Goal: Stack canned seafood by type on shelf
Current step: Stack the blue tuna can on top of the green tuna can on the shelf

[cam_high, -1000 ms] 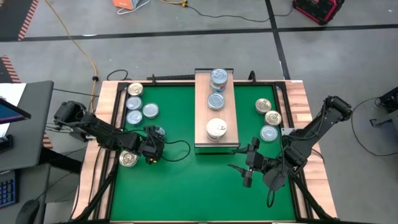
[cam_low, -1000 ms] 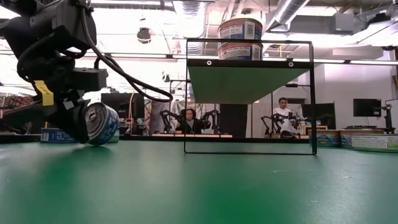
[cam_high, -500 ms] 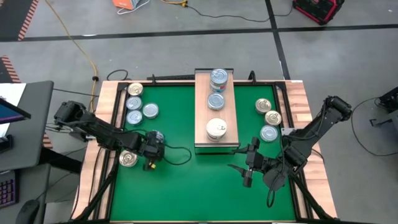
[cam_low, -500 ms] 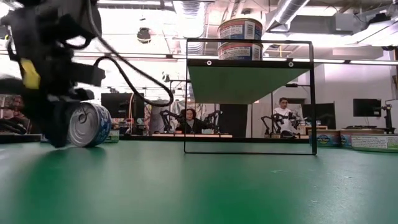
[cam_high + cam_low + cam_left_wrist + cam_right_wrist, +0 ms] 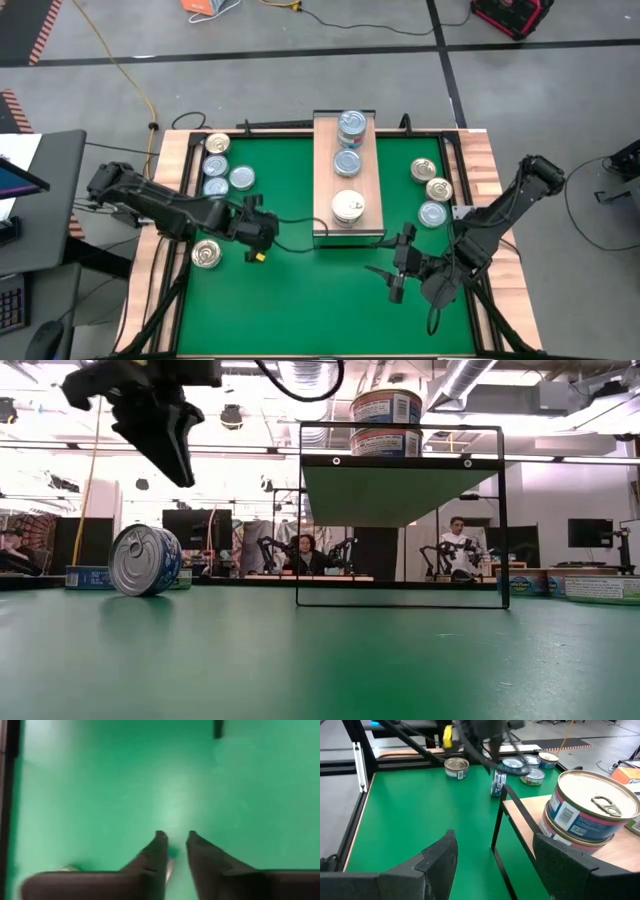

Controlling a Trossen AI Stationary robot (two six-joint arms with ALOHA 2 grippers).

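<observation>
A blue-silver can (image 5: 145, 560) stands on its rim on the green mat, left of the shelf; it also shows in the right wrist view (image 5: 498, 783). My left gripper (image 5: 178, 460) hangs above this can, clear of it, its fingers (image 5: 176, 838) a narrow gap apart; in the high view it (image 5: 258, 230) covers the can. The shelf (image 5: 347, 225) carries a stack of blue-silver cans (image 5: 351, 124), one blue-silver can (image 5: 347, 162) and white-topped cans (image 5: 592, 810). My right gripper (image 5: 500, 865) waits wide open near the shelf's near end (image 5: 395, 268).
Loose cans lie flat on the mat: several near the left edge (image 5: 215, 165), a gold one (image 5: 206, 255) by the left arm, and three near the right edge (image 5: 432, 190). The near half of the mat (image 5: 310, 300) holds only the grippers.
My left gripper has let go of the blue-silver can, risen well above it and shifted slightly toward the shelf. The can, held tilted a second ago, now stands by itself on its rim on the mat.
</observation>
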